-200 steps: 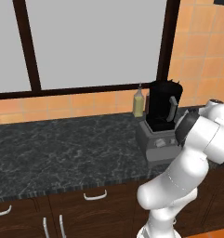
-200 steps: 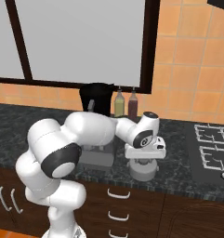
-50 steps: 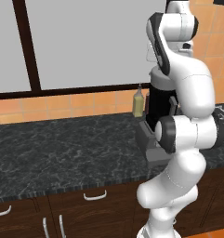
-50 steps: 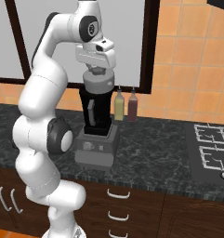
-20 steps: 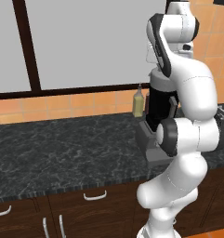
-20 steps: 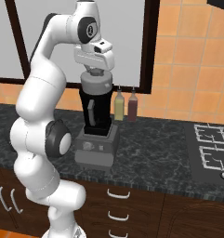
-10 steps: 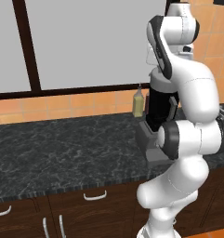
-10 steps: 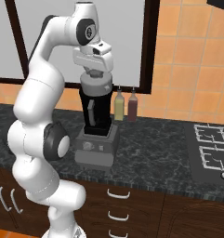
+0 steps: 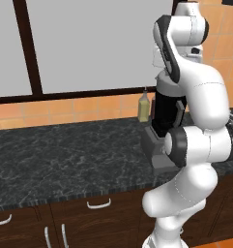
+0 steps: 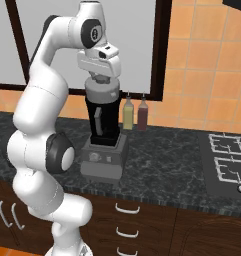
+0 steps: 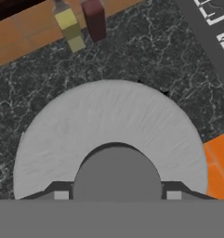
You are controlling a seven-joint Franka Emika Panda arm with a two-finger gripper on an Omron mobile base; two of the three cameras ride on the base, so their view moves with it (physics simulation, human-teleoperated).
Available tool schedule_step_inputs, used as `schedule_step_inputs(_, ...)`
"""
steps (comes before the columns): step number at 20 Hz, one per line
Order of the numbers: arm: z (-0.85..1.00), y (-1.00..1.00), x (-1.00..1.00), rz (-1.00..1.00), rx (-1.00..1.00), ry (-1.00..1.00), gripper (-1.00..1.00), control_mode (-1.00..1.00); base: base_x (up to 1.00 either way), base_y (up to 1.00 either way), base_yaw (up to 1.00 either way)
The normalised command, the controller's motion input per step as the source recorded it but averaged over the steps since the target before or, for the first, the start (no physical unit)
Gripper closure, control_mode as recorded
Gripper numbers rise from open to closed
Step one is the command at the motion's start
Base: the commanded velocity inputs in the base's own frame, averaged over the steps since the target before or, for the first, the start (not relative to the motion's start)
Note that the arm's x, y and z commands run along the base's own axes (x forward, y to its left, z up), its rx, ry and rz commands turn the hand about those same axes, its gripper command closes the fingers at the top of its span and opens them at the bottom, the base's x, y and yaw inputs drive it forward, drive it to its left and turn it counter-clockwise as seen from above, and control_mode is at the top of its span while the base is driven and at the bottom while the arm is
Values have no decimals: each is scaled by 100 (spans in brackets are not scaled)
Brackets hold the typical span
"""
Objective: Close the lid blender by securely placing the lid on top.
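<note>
Gripper (image 10: pixel 101 78) clamped on the knob of the lid (image 10: pixel 102 92), fingers (image 11: pixel 173 195) snug against the knob's two sides. Lid right at the mouth of the blender (image 10: pixel 104 145) and level with it — seated or just short, hard to tell. Blender on the counter (image 10: pixel 162 165), two bottles (image 10: pixel 134 113) just behind it. Main risk, by judgement: letting go with the disc off-centre or cocked, leaving it perched on the rim and liable to tip off. Also possible — pushing down askew and shoving the jar on its base, or dragging the lid back up on retreat.

Grey lid (image 10: pixel 102 90); black blender (image 10: pixel 104 131); speckled counter (image 10: pixel 167 160).
</note>
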Motion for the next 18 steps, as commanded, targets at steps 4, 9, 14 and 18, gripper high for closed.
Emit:
schedule_step_inputs(4, 34, 0, 0, 0, 0, 12, 100, -100, 0, 0, 0)
schedule_step_inputs(9, -3, 0, 0, 0, -1, 3, 100, -100, 0, 0, 0)
schedule_step_inputs(14, 0, -3, -22, 0, 0, 9, 100, -100, 0, 0, 0)
schedule_step_inputs(18, -8, 0, -4, 1, 0, 0, 100, -100, 0, 0, 0)
